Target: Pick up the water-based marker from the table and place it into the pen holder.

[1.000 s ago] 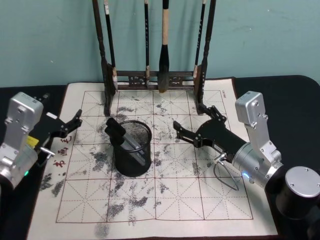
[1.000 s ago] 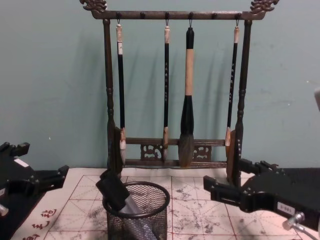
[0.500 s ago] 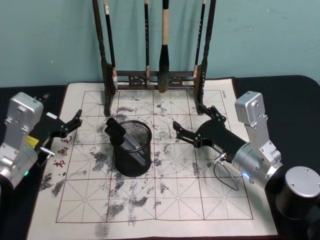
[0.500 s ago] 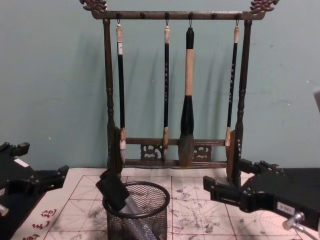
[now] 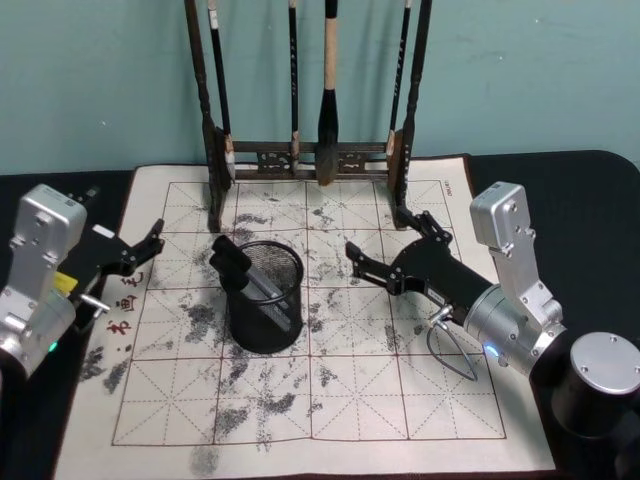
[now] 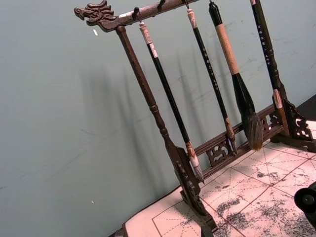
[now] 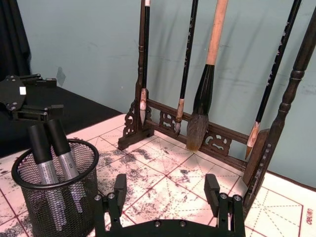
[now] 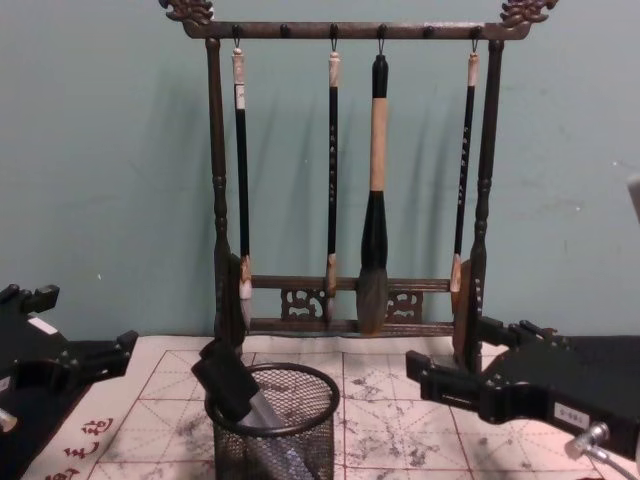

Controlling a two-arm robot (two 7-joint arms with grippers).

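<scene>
Currently two markers point(image 7: 47, 148) stand in the pen holder point(image 5: 264, 297), both grippers empty.
Biggest first: the practice mat point(image 5: 330, 400) covers the table; at its far edge stands the brush rack point(image 5: 310, 158), top cut off in the head view, whole in the chest view with four brushes hanging. Right gripper point(image 5: 387, 247) hovers just right of the holder, jaws apart, holding nothing. Left gripper point(image 5: 150, 244) sits at the mat's left edge, jaws apart too, partly cut off in the chest view. Pen holder sits mid-mat, left of centre. Markers lean on its left rim, dark caps up, lower barrels half hidden by mesh; labels unreadable.
</scene>
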